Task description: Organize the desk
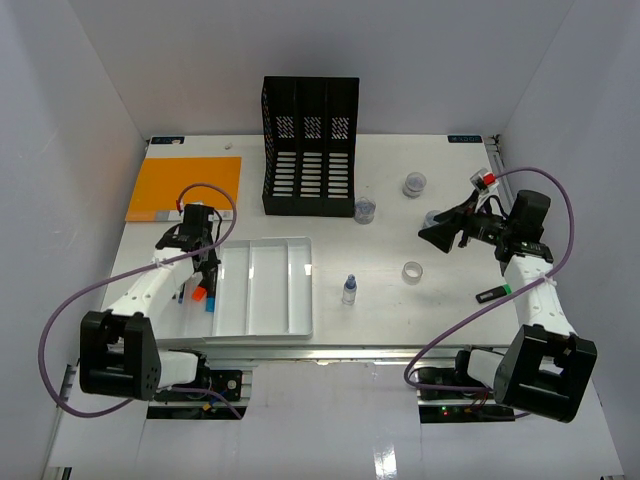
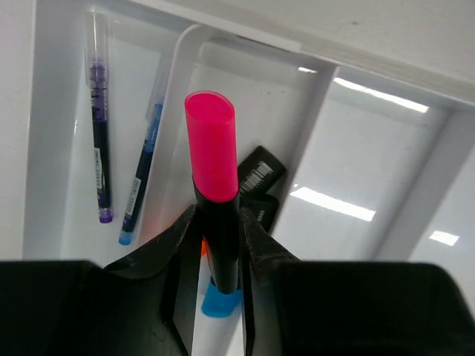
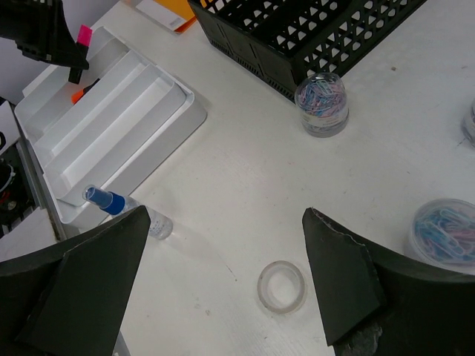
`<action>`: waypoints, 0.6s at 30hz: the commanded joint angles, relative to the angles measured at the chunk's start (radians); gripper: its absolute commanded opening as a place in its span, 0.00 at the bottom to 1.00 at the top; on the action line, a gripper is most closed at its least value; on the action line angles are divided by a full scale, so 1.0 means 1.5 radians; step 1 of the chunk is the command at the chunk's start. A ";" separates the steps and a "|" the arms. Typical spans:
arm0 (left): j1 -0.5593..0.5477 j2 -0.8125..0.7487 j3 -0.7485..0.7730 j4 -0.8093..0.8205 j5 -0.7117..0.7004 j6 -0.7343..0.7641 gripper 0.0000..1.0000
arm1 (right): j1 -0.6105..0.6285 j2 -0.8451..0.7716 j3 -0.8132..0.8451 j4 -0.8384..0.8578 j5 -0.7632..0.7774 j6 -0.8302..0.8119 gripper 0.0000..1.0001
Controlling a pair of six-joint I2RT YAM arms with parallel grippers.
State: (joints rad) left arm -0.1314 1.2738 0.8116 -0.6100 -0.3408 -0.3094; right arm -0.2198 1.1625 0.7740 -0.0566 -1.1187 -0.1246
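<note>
The desk (image 1: 400, 320) lies below both arms: the left gripper (image 2: 219, 222) hangs over its near-left part, at the left edge of the white tray (image 1: 270, 290), and the right gripper (image 1: 440, 232) hangs over its far-right part. The left jaws are narrow and clamp one pink highlighter (image 2: 211, 148), while the right jaws stand wide apart and hold nothing. On the desk there are two pens (image 2: 100, 141) in the left part of the tray, three clip jars (image 1: 415, 185), one tape roll (image 1: 413, 271) — and one spray bottle (image 1: 348, 290).

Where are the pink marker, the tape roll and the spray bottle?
pink marker (image 2: 211, 141): left wrist view, pink cap.
tape roll (image 3: 282, 305): right wrist view, near rim.
spray bottle (image 3: 111, 201): right wrist view, blue cap.
</note>
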 commanded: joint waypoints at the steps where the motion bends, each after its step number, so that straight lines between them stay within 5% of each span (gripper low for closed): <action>1: 0.016 0.058 0.017 0.010 -0.037 0.049 0.02 | -0.019 -0.011 -0.006 0.012 -0.043 -0.015 0.90; 4: 0.018 0.077 0.023 0.010 -0.045 0.044 0.16 | -0.030 -0.014 -0.006 0.007 -0.056 -0.022 0.90; 7: 0.018 0.066 0.022 0.010 -0.051 0.038 0.53 | -0.039 -0.018 -0.004 -0.022 -0.081 -0.076 0.90; 12: 0.018 0.020 0.031 0.015 0.022 0.029 0.75 | -0.040 0.014 0.117 -0.363 -0.073 -0.426 0.90; 18: 0.018 -0.049 0.040 0.029 0.182 0.016 0.89 | -0.040 0.107 0.264 -0.725 0.132 -0.883 0.90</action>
State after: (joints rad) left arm -0.1066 1.2859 0.8358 -0.6005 -0.2544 -0.2693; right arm -0.2746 1.2597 1.0564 -0.6850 -1.1199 -0.8804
